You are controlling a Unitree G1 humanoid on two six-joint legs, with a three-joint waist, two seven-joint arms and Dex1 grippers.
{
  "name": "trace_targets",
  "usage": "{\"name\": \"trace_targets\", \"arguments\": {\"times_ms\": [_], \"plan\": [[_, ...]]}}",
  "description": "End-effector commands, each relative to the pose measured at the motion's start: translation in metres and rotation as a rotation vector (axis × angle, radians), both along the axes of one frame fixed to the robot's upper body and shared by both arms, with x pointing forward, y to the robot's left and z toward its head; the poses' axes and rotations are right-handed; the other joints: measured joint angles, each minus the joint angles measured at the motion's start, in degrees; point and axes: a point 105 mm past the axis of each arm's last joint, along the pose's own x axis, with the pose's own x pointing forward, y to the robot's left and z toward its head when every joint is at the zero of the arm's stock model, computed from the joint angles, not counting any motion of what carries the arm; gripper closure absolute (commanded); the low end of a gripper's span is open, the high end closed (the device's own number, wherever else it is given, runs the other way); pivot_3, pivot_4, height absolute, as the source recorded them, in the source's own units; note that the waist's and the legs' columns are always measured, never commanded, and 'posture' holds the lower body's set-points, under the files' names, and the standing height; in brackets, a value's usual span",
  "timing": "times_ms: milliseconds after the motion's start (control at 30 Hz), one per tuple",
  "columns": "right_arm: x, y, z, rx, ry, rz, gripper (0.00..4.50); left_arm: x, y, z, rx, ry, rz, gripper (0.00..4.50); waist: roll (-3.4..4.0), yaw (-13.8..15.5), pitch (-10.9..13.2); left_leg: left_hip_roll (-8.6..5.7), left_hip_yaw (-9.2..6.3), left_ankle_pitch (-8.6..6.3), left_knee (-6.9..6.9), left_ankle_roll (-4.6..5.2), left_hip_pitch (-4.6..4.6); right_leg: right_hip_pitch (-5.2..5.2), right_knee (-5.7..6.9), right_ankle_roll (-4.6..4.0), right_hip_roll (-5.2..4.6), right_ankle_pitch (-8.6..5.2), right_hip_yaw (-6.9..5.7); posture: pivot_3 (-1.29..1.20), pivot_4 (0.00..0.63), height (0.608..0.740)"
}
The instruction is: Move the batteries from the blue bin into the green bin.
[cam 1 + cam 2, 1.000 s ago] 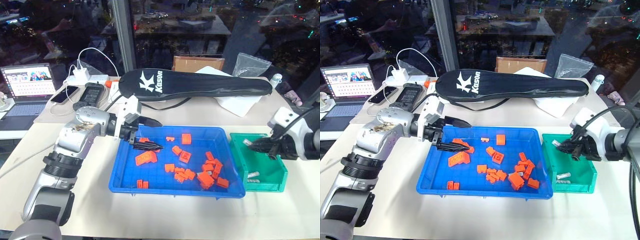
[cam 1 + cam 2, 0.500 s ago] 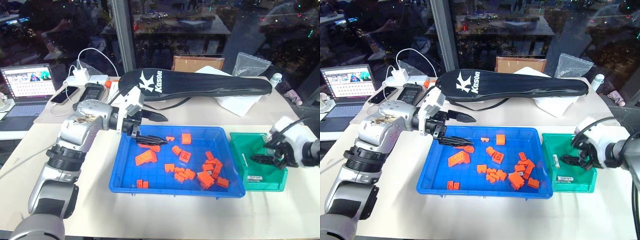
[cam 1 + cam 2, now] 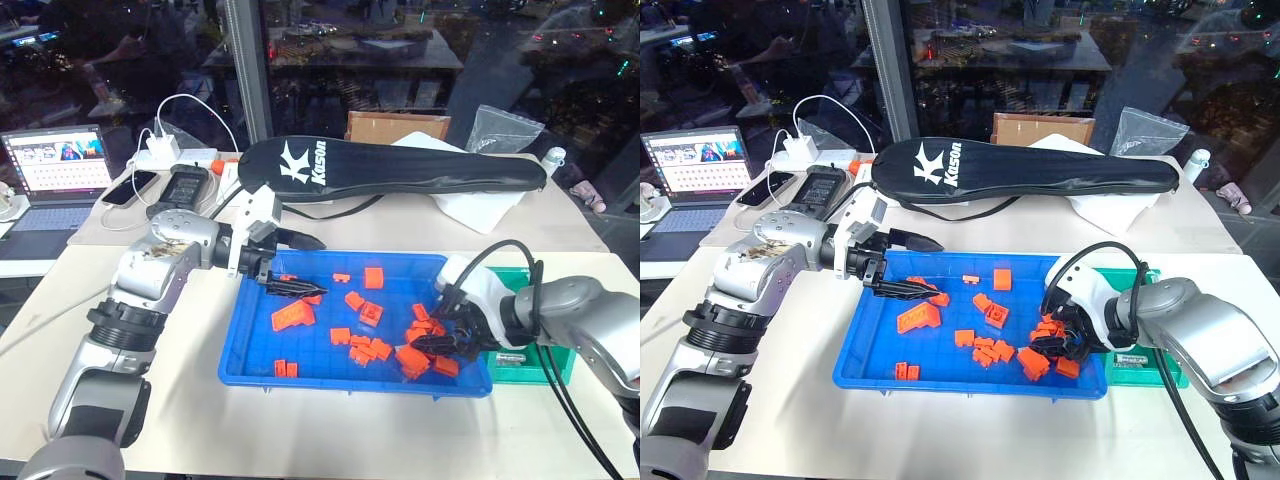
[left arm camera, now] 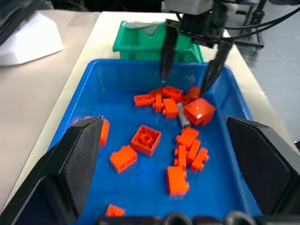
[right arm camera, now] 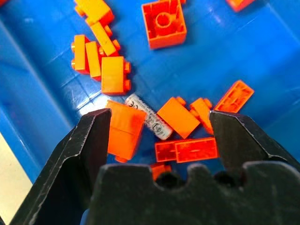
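Note:
The blue bin [image 3: 312, 352] lies in the middle of the table with several orange blocks [image 3: 369, 312] scattered in it. One silvery battery [image 5: 149, 123] lies among the blocks near the bin's right end, also seen as the battery [image 4: 183, 120]. My right gripper [image 3: 428, 343] hangs open just above that cluster, the battery below the gap between its fingers, nothing held. The green bin [image 4: 140, 44] stands just right of the blue bin, partly hidden behind my right arm, with a battery [image 3: 510, 355] inside. My left gripper [image 3: 300, 265] is open over the blue bin's far left corner.
A black racket cover [image 3: 400, 165] lies across the table behind the bins. A laptop [image 3: 55, 170], a phone and chargers with cables [image 3: 165, 150] sit at the far left. A white cloth [image 3: 480, 210] and a cardboard box [image 3: 395, 127] are at the back right.
My right gripper opened over the green bin and let a battery drop in. It then swung left and now hangs over the blue bin's right end. The left arm stayed put.

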Motion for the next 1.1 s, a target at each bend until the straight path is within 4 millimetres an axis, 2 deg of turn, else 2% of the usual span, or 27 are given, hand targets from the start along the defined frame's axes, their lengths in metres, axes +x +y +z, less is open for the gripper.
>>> {"name": "trace_targets", "arguments": {"times_ms": [33,267,433,533,700,767,900,1000,1100], "plan": [[-0.010,0.006,-0.005,-0.028,0.014,0.003,0.66,-0.003,0.002,0.010,-0.001,-0.054,-0.007,0.00,0.00,0.08,0.00,0.00,0.00,0.00,0.00,0.00,-0.02,-0.02,0.03,0.00,0.00,0.00,0.00,0.00,0.150,0.731],[-0.018,0.022,-0.018,-0.021,0.047,0.029,0.66,-0.003,0.001,0.008,0.008,-0.059,-0.007,0.00,-0.01,0.38,0.00,0.00,0.00,0.00,0.05,0.00,0.02,-0.01,0.04,0.09,0.00,-0.04,0.00,0.00,0.150,0.731],[-0.017,0.018,-0.029,-0.060,0.063,0.000,0.66,-0.003,0.001,0.008,0.013,-0.062,-0.007,0.00,-0.01,0.50,0.00,0.00,0.00,0.00,0.04,0.00,0.00,-0.01,0.04,0.07,0.00,-0.04,0.00,0.00,0.150,0.731],[-0.015,0.015,-0.029,-0.070,0.057,-0.017,1.31,-0.002,0.001,0.008,0.016,-0.065,-0.005,0.00,-0.01,0.59,0.00,-0.01,0.00,0.00,0.04,0.00,-0.02,-0.01,0.02,0.06,0.00,-0.04,0.00,0.00,0.150,0.731],[-0.010,0.010,-0.025,-0.077,0.033,-0.029,2.97,-0.002,0.002,0.008,0.019,-0.065,-0.004,0.00,-0.01,0.53,0.00,-0.01,0.00,0.00,0.04,0.00,0.01,-0.01,0.03,0.08,0.00,-0.05,0.00,0.00,0.150,0.731],[-0.007,0.009,-0.020,-0.081,0.012,-0.026,3.04,-0.002,0.002,0.008,0.021,-0.066,-0.004,0.00,-0.01,0.54,0.00,0.00,-0.01,0.00,0.05,0.00,0.01,0.00,0.03,0.08,0.00,-0.05,0.00,0.00,0.150,0.731],[0.009,0.013,0.002,-0.040,-0.074,-0.019,3.04,-0.001,0.002,0.009,0.022,-0.069,-0.005,0.00,-0.01,0.47,0.00,0.00,-0.01,0.00,0.05,0.00,0.00,-0.03,0.03,0.09,0.00,-0.05,0.00,0.00,0.150,0.731],[0.035,0.017,0.022,0.016,-0.191,-0.075,3.04,-0.002,0.001,0.009,0.022,-0.071,-0.005,0.00,-0.02,0.04,0.00,0.00,-0.01,0.00,0.02,0.00,0.04,-0.04,0.04,0.09,0.01,-0.05,0.00,0.00,0.150,0.731],[0.060,0.007,0.027,-0.005,-0.271,-0.162,3.04,-0.002,0.001,0.008,0.021,-0.070,-0.004,0.00,-0.02,-0.12,0.00,0.00,-0.01,0.01,-0.01,0.01,0.03,-0.04,0.05,0.09,0.01,-0.05,0.00,0.00,0.150,0.731]]}}
